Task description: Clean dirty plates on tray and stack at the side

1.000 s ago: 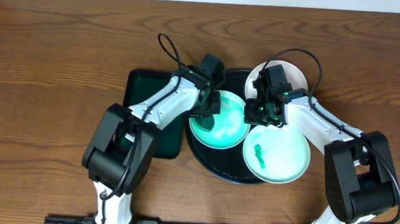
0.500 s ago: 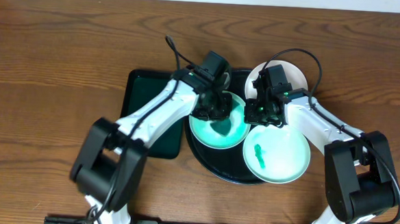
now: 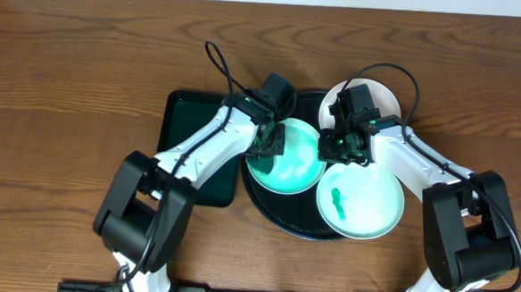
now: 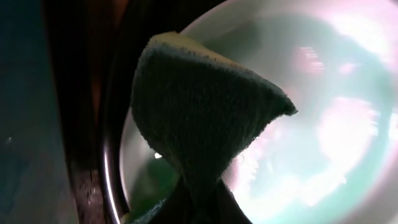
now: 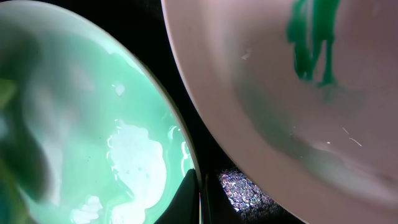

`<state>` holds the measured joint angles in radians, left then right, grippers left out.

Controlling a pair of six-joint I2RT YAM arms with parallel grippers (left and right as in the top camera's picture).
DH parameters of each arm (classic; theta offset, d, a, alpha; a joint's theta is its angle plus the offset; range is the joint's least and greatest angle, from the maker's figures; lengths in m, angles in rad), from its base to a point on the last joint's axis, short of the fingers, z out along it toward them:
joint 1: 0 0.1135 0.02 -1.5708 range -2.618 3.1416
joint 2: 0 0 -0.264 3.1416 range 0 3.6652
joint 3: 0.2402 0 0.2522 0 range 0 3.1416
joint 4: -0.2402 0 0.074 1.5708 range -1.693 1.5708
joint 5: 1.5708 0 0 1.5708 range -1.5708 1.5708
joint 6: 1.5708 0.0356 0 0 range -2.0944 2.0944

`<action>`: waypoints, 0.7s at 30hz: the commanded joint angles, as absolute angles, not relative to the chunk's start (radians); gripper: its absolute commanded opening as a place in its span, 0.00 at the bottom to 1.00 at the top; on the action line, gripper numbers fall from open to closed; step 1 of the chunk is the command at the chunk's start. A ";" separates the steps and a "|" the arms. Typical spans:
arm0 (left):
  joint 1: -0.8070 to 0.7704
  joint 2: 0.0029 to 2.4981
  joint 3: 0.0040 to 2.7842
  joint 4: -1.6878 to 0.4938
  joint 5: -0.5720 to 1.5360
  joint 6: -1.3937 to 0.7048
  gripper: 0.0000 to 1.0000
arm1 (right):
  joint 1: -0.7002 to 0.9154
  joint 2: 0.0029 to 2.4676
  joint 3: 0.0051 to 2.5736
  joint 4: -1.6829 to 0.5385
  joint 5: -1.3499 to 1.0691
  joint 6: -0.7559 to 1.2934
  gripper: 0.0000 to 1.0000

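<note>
Plates come first, three of them. Closest to the robot's base is the smeared plate (image 3: 373, 214). It is pale, with a green smear (image 3: 339, 200) near its middle. It rests on the right side of the black tray (image 3: 275, 214) and hangs a little over the tray's edge.

Just behind it, on the left side of the tray, lies the mint plate (image 3: 295, 170). It looks wet and shiny. The left gripper (image 3: 269, 145) is over this plate's left edge. Its jaws are squeezed tight on a dark green cloth (image 4: 199, 118), and the cloth hangs down over the plate.

The right gripper (image 3: 339, 148) is at the right edge of the same plate, in the gap between the two plates. In the right wrist view the plate's rim runs between its fingers (image 5: 188, 196), which are pinched on it.

Farther back, the far plate (image 3: 383, 99) pokes out from behind the right arm. It sits at the back right edge of the tray.

A green tray (image 3: 186, 115) lies to the left, just beside the black one, on the brown wooden table (image 3: 67, 82).
</note>
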<state>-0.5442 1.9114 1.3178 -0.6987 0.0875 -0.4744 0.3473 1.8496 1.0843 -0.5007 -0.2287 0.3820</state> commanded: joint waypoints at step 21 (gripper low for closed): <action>-0.633 1.993 1.322 -0.667 0.392 -0.513 0.07 | 0.355 1.851 1.080 -0.497 -0.237 0.377 0.01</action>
<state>-0.5743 1.9743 1.3209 -0.6727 0.1787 -0.5014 0.3466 1.8496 1.0843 -0.5011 -0.2131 0.3801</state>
